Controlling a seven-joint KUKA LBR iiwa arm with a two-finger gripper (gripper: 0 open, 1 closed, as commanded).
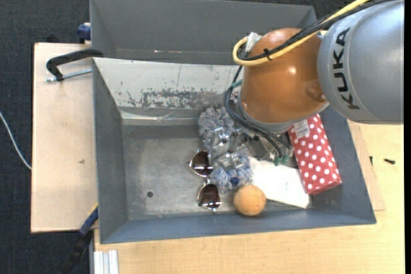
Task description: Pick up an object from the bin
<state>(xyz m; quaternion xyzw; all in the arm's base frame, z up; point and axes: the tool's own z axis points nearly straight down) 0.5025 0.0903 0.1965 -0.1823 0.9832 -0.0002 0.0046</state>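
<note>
We hang our gripper (228,143) low over the blue-grey crumpled bundle (213,120) beside the sunglasses (201,164); we cannot tell whether it is spread or closed

We see grey metal KUKA arm (369,67) entering from 3 o'clock; glossy orange domed wrist cover (282,80) at its tip; yellow cable (292,35) looping over cover; dark metal gripper (255,139) beneath, at 6 o'clock.
</note>
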